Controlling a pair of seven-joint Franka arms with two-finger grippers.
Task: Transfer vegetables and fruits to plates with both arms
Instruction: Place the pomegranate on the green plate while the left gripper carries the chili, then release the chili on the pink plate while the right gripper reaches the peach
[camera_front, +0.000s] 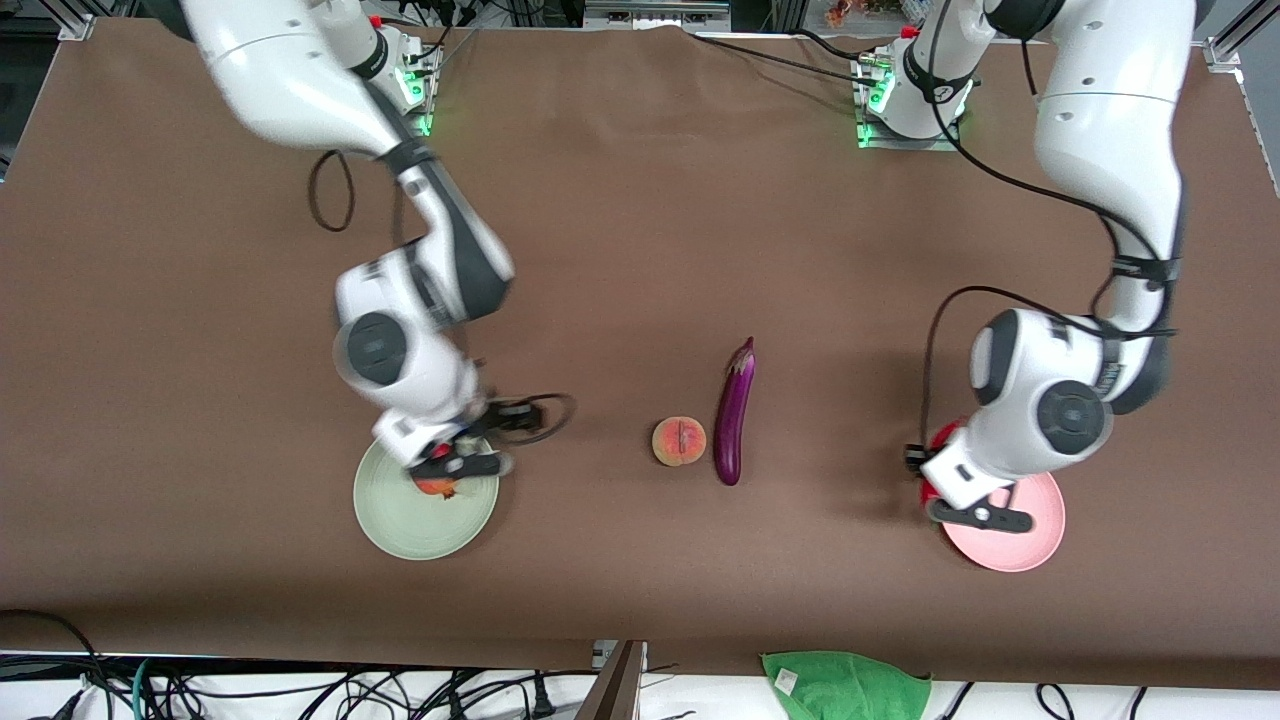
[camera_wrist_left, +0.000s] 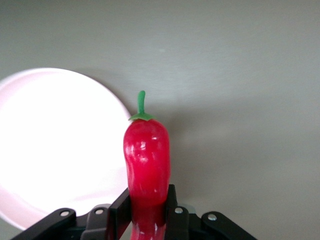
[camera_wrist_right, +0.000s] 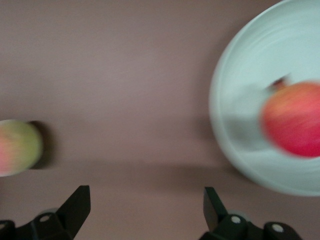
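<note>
Red chili (camera_wrist_left: 147, 160) between left jaws.

A glossy, wet-looking red chili pepper (camera_wrist_left: 146, 160) with a plastic-like sheen catches bright highlights. The long purple eggplant (camera_front: 734, 412) at centre frame is equally shiny. Both round plates, pale mint green (camera_front: 400, 520) and pale pink (camera_front: 1030, 535), look matt (as does the smooth brown table covering (camera_front: 640, 200)). At the bottom edge, a green cloth (camera_front: 845, 685) looks soft and nappy.
</note>
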